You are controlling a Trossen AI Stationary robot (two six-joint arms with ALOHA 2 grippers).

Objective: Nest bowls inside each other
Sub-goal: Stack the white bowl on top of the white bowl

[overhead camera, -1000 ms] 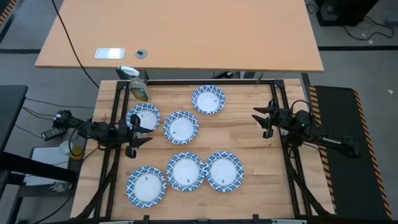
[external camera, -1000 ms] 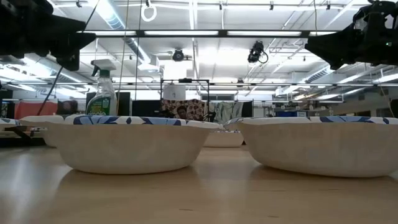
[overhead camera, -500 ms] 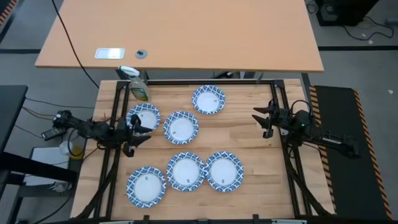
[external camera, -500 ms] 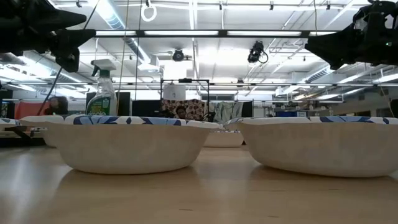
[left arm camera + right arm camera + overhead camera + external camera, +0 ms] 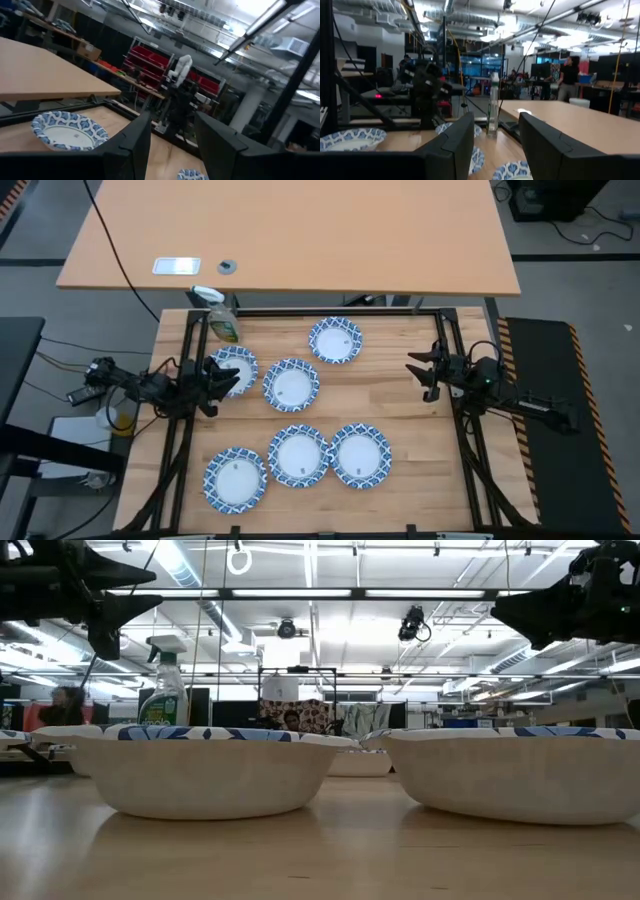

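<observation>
Both arms reach inward, raised — the left gripper [image 5: 222, 373] at the left side, the right gripper [image 5: 414, 370] opposite, fingers parted, holding nothing.

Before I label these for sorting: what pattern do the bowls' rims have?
Blue-and-white patterned rim around a plain white centre on each of the bowls; clearest in the high view.

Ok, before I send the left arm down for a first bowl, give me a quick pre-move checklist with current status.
1. Left gripper fingers apart with nothing between them: ok.
2. Left gripper placed over a target: ok, it hangs above the left-most bowl near the spray bottle.
3. Right gripper out of the way: ok, open and empty at the table's right edge.
4. Bowls separate and upright: ok, six lie singly; none nested yet.
5. Neighbouring bowl clear of the target: cannot tell, the rims look very close.
6. Gripper height above the rim: cannot tell from the overhead view.
</observation>
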